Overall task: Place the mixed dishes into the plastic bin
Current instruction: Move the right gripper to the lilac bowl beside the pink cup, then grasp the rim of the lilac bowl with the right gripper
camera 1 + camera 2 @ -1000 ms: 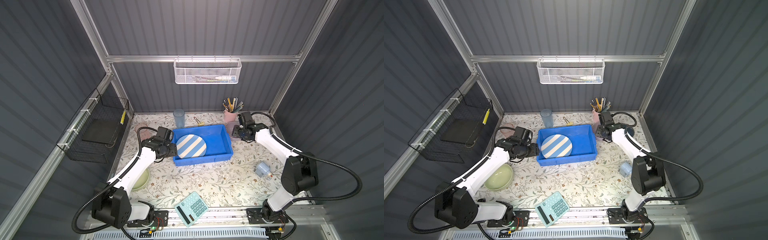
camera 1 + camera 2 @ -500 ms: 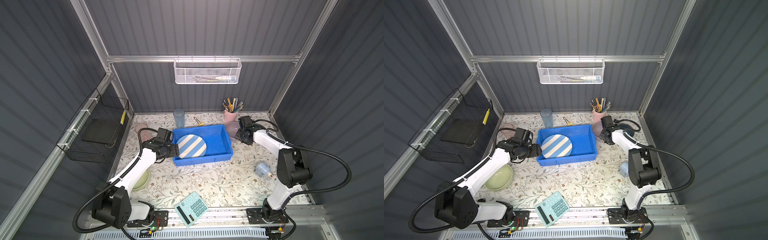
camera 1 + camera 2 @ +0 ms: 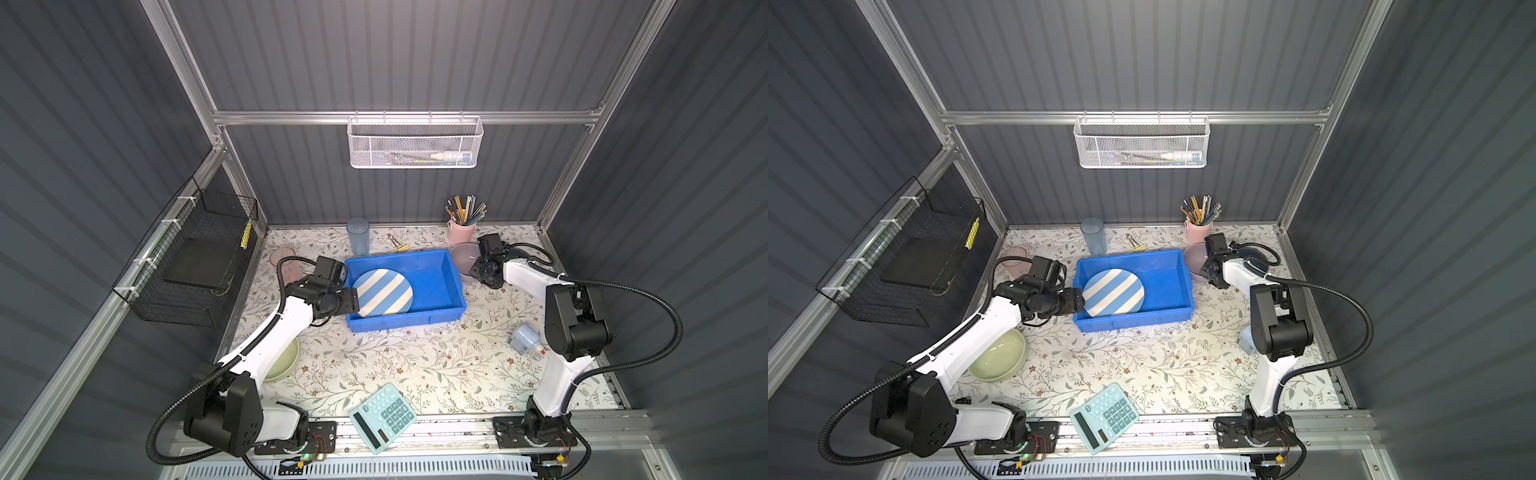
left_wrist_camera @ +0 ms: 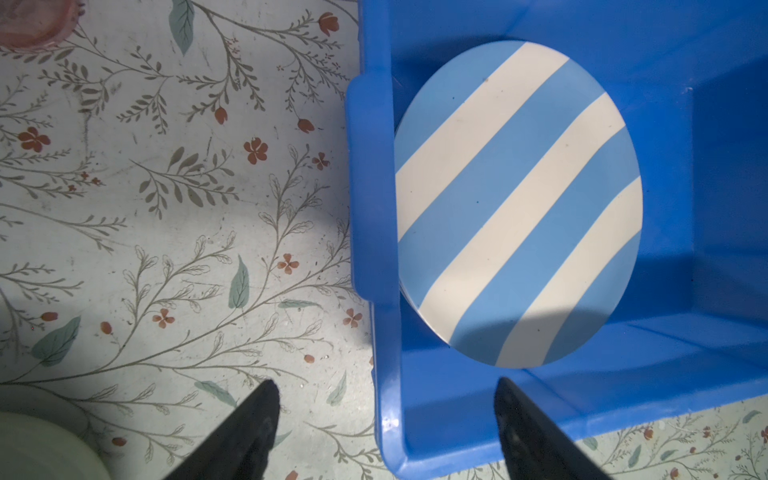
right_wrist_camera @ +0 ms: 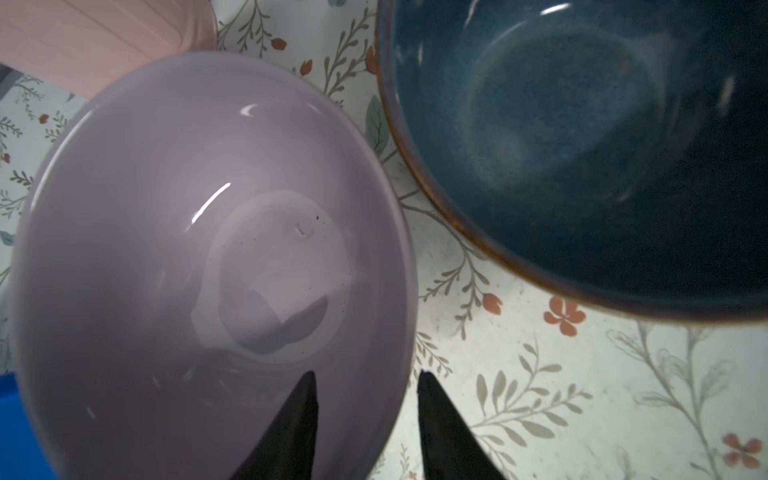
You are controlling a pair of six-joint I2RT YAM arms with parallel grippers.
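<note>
Nearest, a calculator is lying at the front edge of the counter, with a green bowl under the left arm and a blue bottle tipped over on the right. Farther back, the left fingers are standing spread and empty at the left end of the blue bin, where a striped plate is sitting inside. Beyond the bin's right end, the right fingers are straddling the rim of the pink bowl; whether they are pinching it I cannot tell.

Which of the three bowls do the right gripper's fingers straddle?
The pink bowl: one finger inside its rim, one outside. The dark-blue bowl sits untouched beside it; the pale-green bowl is by the left arm.
</note>
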